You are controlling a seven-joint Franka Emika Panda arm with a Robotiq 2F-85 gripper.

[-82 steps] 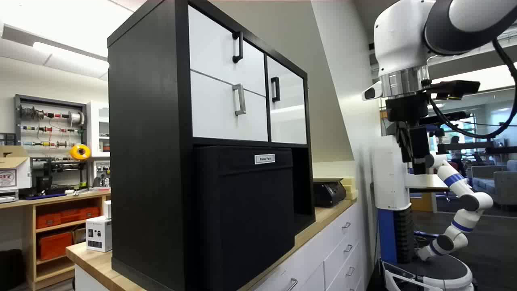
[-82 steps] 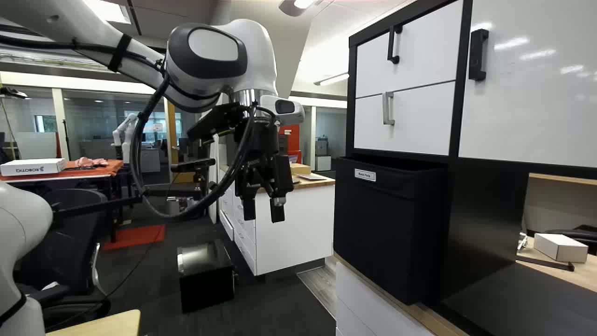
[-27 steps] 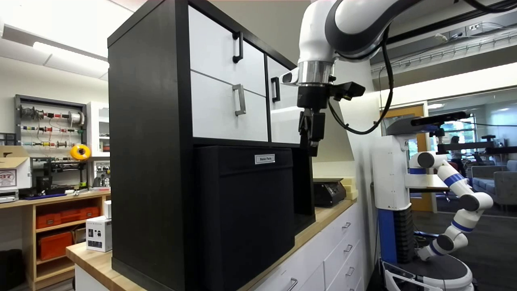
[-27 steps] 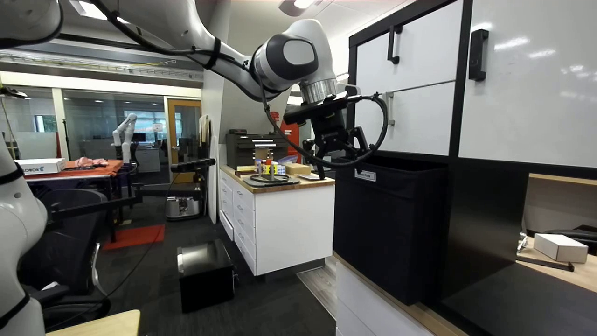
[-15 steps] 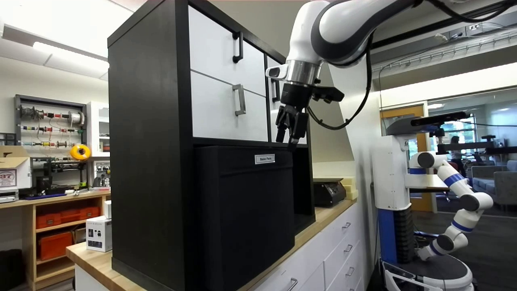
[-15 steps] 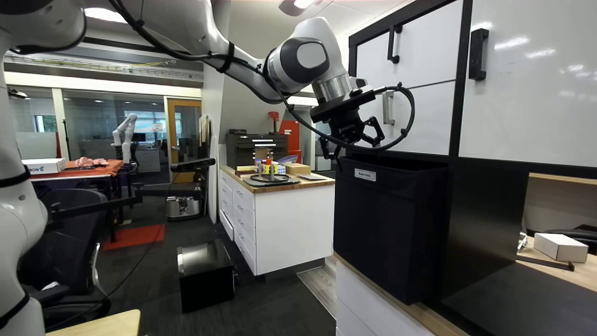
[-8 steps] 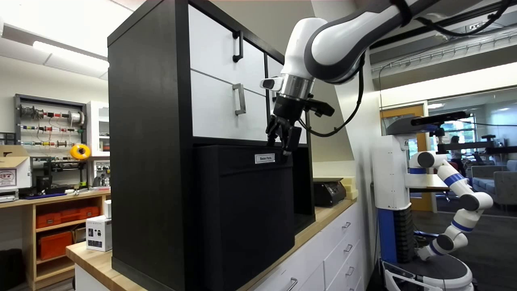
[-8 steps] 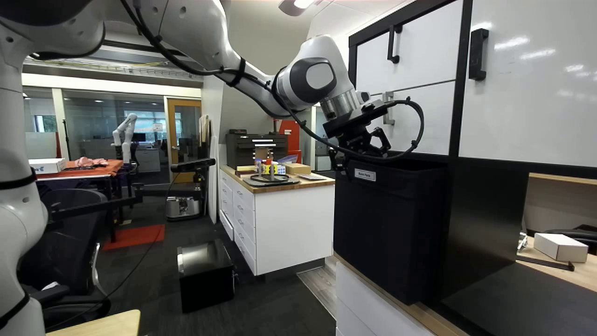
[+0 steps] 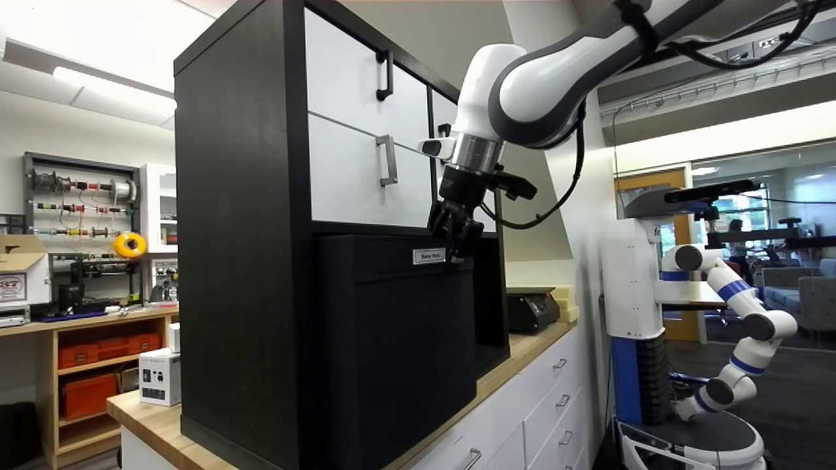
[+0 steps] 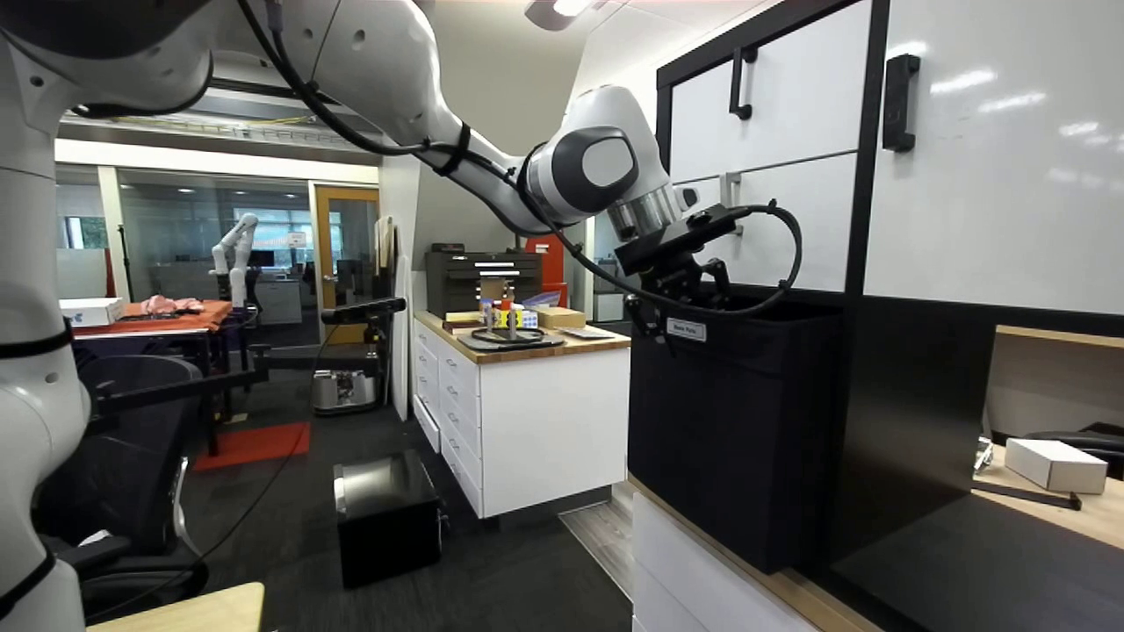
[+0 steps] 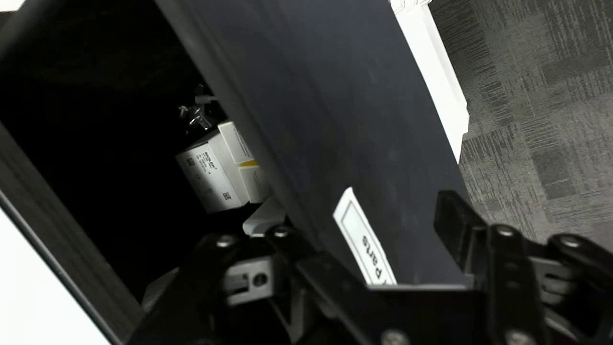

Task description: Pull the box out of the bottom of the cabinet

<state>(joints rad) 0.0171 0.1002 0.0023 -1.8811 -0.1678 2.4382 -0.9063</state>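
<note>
The box [image 9: 411, 346] is a plain black bin in the lower part of the black cabinet [image 9: 235, 228]; both also show in an exterior view, the box [image 10: 711, 430] and the cabinet [image 10: 913, 404]. A white label [image 9: 429, 256] is near its top front edge. My gripper [image 9: 447, 243] is open and tilted at the box's front rim, beside the label. In the wrist view the gripper [image 11: 368, 239] straddles the front wall of the box [image 11: 345, 120]. One finger is outside in front; the other is over the inside, its tip hidden behind the rim. I cannot tell whether they touch the wall.
White drawers with handles [image 9: 372, 176] sit just above the box. Small white cartons [image 11: 210, 177] lie inside the box. The cabinet stands on a wooden counter with white drawers [image 9: 555, 398]. A black box [image 10: 386, 518] stands on the floor.
My gripper has come from out in the room to the box, tilted, and gone down over its front rim beside the label. The box and cabinet have not moved.
</note>
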